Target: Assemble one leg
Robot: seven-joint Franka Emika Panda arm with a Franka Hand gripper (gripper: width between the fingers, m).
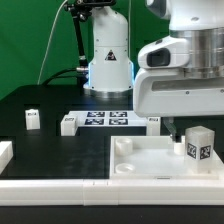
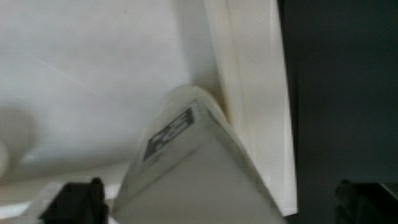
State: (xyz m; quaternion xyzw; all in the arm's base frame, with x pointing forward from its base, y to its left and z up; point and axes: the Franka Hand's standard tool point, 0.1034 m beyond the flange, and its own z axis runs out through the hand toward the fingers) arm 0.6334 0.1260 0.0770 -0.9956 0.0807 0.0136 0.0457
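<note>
So the leg (image 1: 198, 143) is standing up over the big white panel (image 1: 150, 160), at the exterior view's right, right under the arm's wrist. From the wrist view it fills the middle of the shot (image 2: 199, 160), with the gripper (image 2: 222, 200) fingers wide apart on either side, not touching it as far as I can see. Three more small blocks (image 1: 32, 119) (image 1: 68, 124) sit well apart on the black table (image 1: 40, 150), near the marker board (image 1: 108, 119).

Risk-wise, the leg looks upright, but it could tip or sit crooked in the panel's corner socket (image 1: 124, 168), and closing off-center could knock it over.

No readable writing anywhere, just black-and-white square tags.
</note>
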